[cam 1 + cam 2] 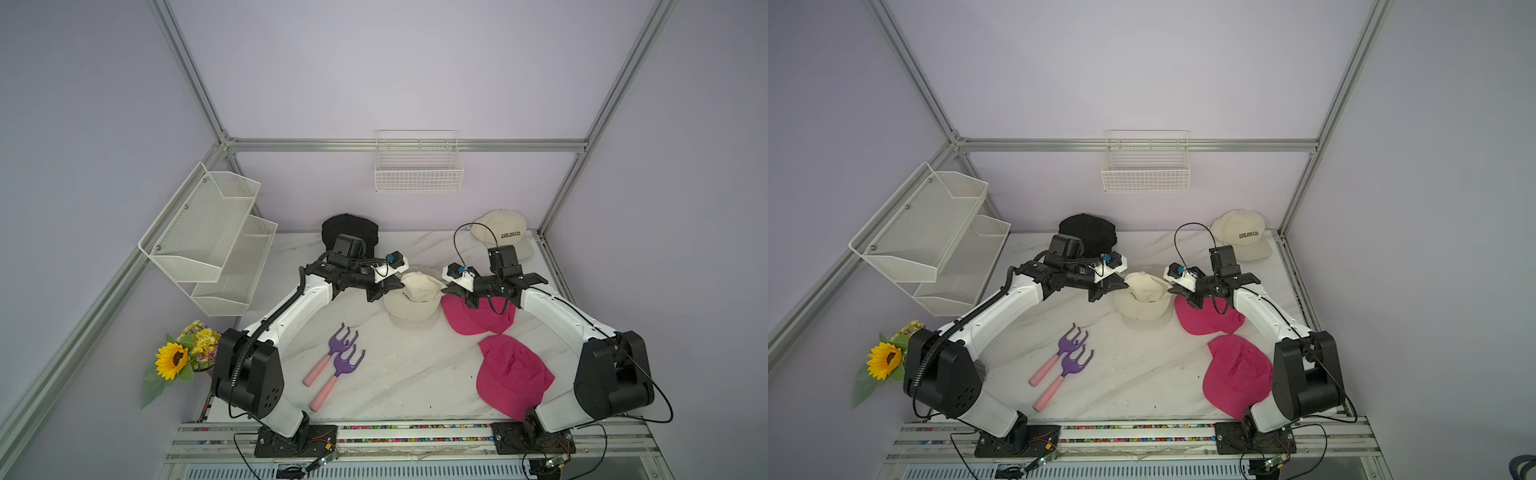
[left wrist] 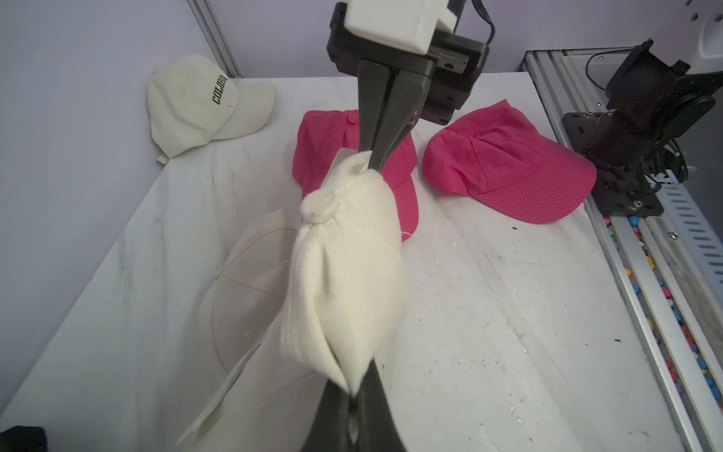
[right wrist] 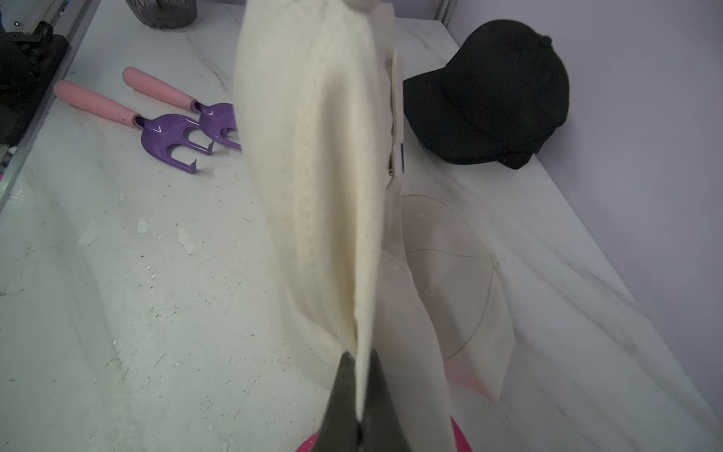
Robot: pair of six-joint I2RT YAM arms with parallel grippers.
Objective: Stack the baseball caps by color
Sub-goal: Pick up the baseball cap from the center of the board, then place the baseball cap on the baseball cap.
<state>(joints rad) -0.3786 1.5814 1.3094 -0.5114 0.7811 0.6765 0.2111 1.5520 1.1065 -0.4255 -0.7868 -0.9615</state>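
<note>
Top views: the held cap (image 1: 419, 283), cream, hangs above mid-table between the two arms. The left claw (image 1: 402, 285) is clamped on its left edge and the right claw (image 1: 444, 290) on its right edge; both top views agree (left claw (image 1: 1126, 286), right claw (image 1: 1169, 291)). A lower cap (image 1: 409, 313), also cream, lies on the table directly beneath the held cap. Black caps (image 1: 351, 230) sit behind and left of the held cap; a far cap (image 1: 503, 232), cream, sits behind and right of it. A pink cap (image 1: 478, 322) lies just right of the held cap, and a second pink cap (image 1: 511, 376) lies to its front right, well apart. Two rakes (image 1: 334, 361) lie to its front left. Left wrist view: the held cap (image 2: 344, 274) is bunched up, fabric pinched in the left claw (image 2: 352, 411) and the right claw (image 2: 373, 158), with the lower cap (image 2: 242, 297) underneath. Right wrist view: the right claw (image 3: 360, 391) is closed on a fold of the held cap (image 3: 313, 176); beyond it the black caps (image 3: 497, 90) are stacked.
</note>
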